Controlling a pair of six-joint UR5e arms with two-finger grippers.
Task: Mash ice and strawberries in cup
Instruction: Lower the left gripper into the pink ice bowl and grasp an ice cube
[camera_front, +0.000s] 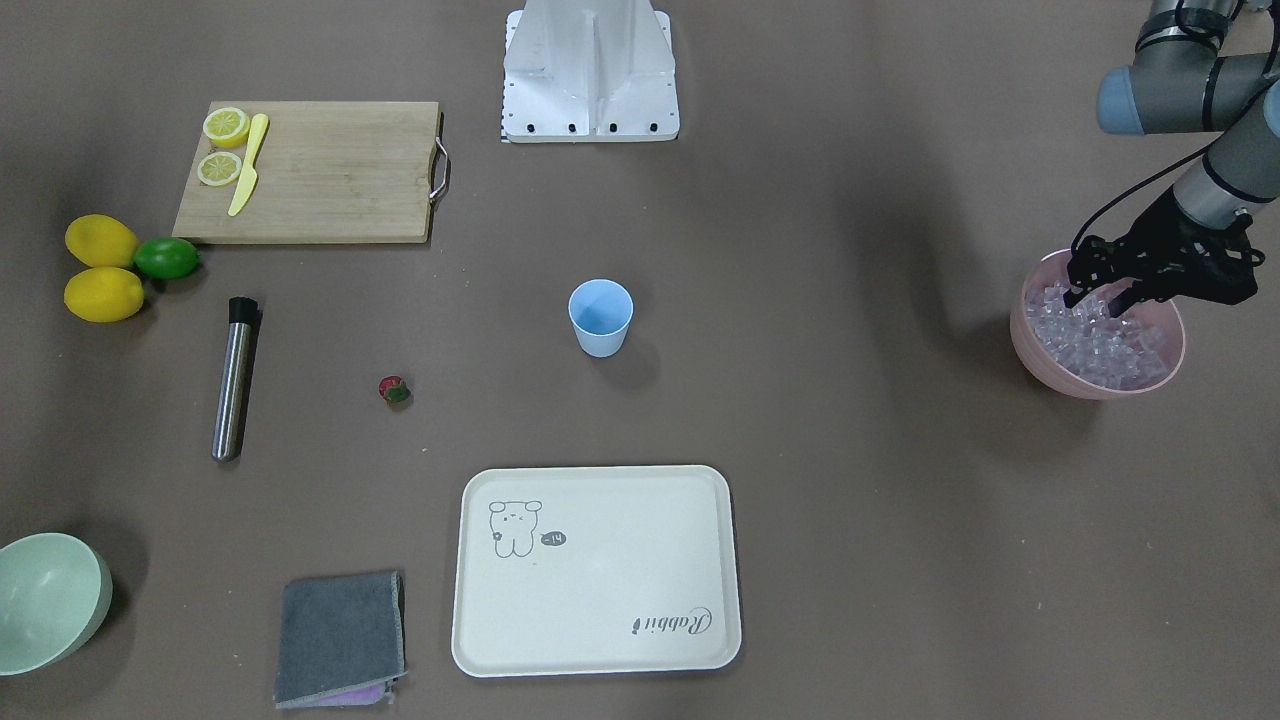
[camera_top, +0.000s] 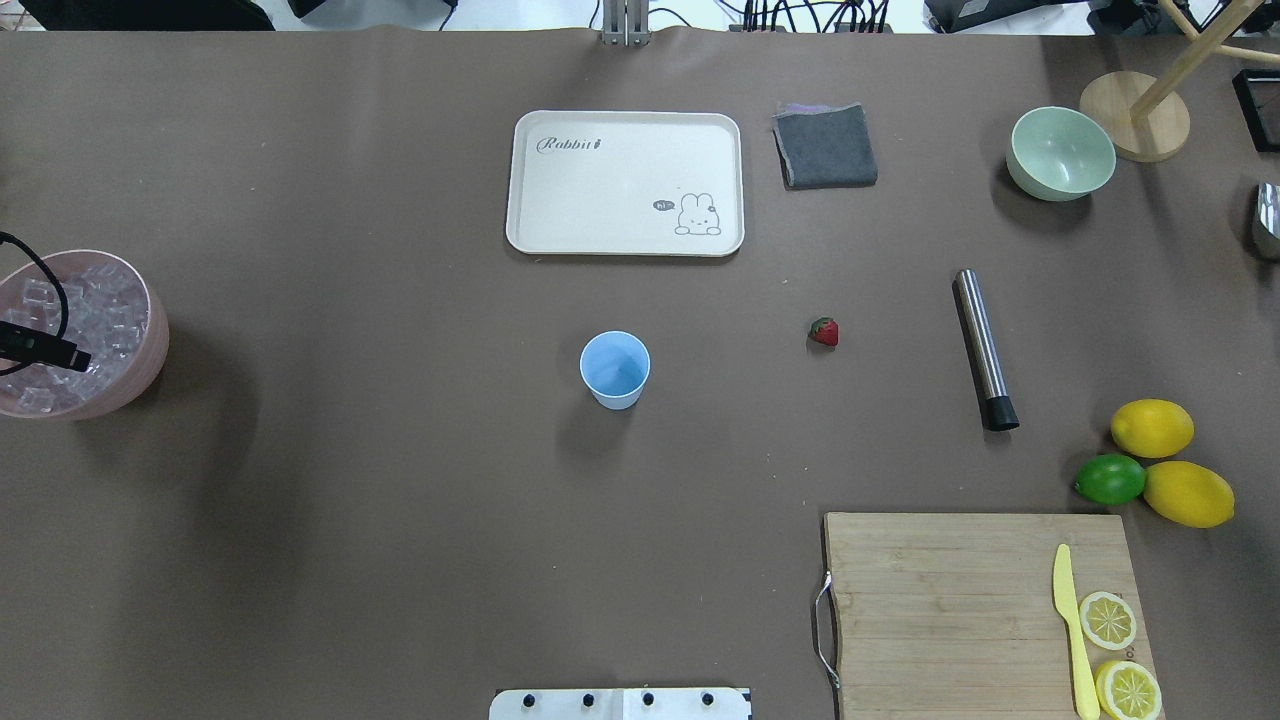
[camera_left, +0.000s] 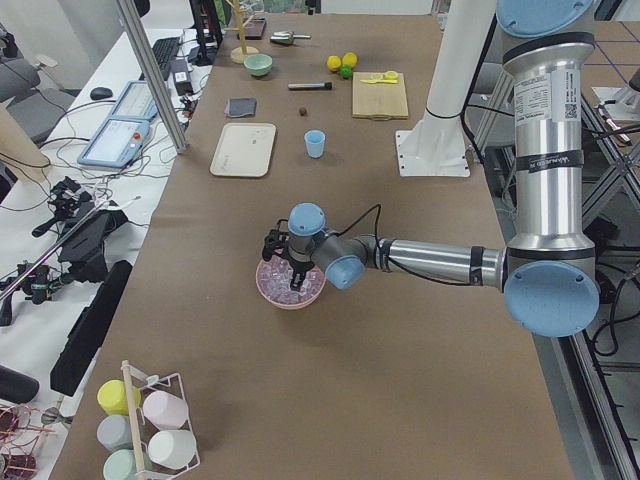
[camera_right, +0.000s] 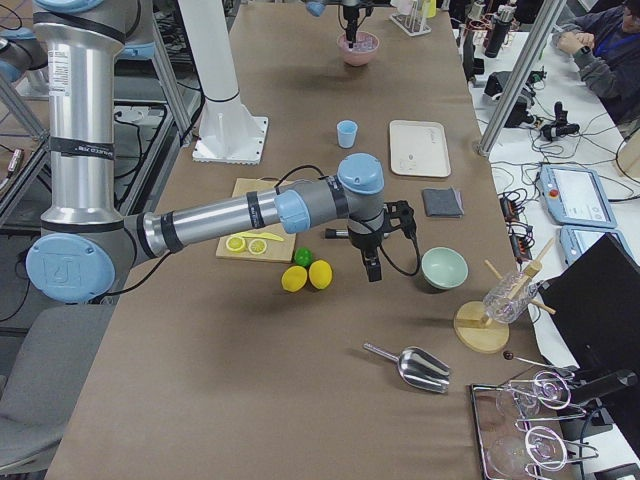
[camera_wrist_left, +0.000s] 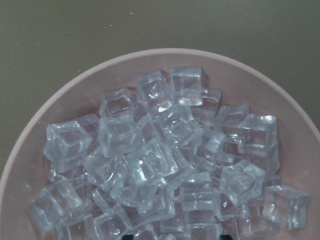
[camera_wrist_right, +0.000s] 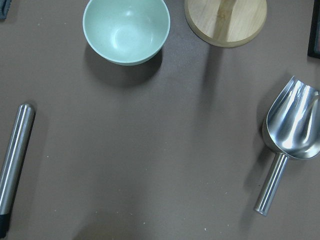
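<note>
While the cup (camera_front: 600, 318) stands empty, we find the left pincer (camera_front: 1097, 300) spread among ice (camera_front: 1110, 350), strawberry (camera_front: 394, 390) untouched, mashing undone.

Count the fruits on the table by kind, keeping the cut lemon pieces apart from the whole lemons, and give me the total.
Whole lemons: 2
Lime: 1
Strawberry: 1
Lemon halves: 2
Total: 6

light-blue cup (camera_front: 600, 318), dark-red strawberry (camera_front: 394, 390), clear ice (camera_wrist_left: 160, 160), pink bowl (camera_wrist_left: 235, 80).
</note>
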